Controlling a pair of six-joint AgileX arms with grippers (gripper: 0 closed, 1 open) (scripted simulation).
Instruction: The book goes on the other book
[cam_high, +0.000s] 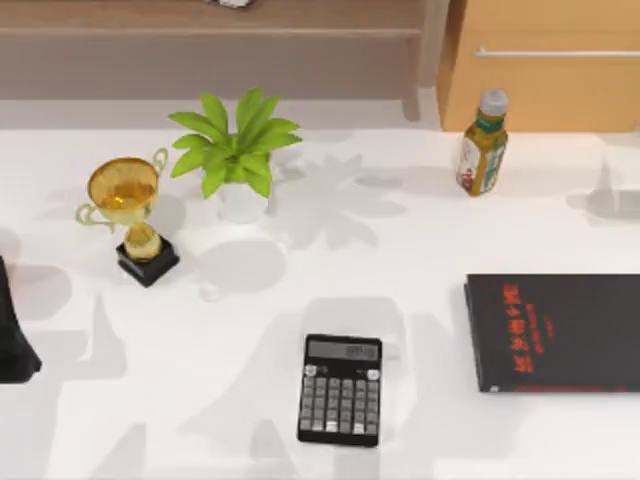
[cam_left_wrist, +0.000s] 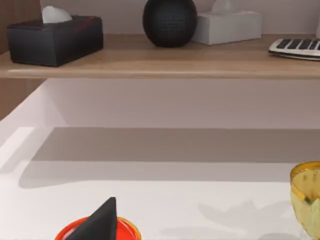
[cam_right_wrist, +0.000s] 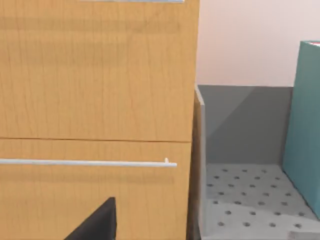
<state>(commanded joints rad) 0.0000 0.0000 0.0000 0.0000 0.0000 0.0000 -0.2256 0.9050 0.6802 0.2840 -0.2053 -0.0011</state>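
Calculator (cam_high: 340, 390) low centre on worktop (cam_high: 420, 240); black book (cam_high: 555, 332) flat at right edge. Teal book (cam_right_wrist: 305, 130) upright in grey bin (cam_right_wrist: 245, 200). Left arm (cam_high: 15, 330) at left edge. Hand states: cannot tell.

The picture's edge cuts my thin black book with red lettering (cam_high: 556, 332) and my upright teal book (cam_right_wrist: 305, 125).
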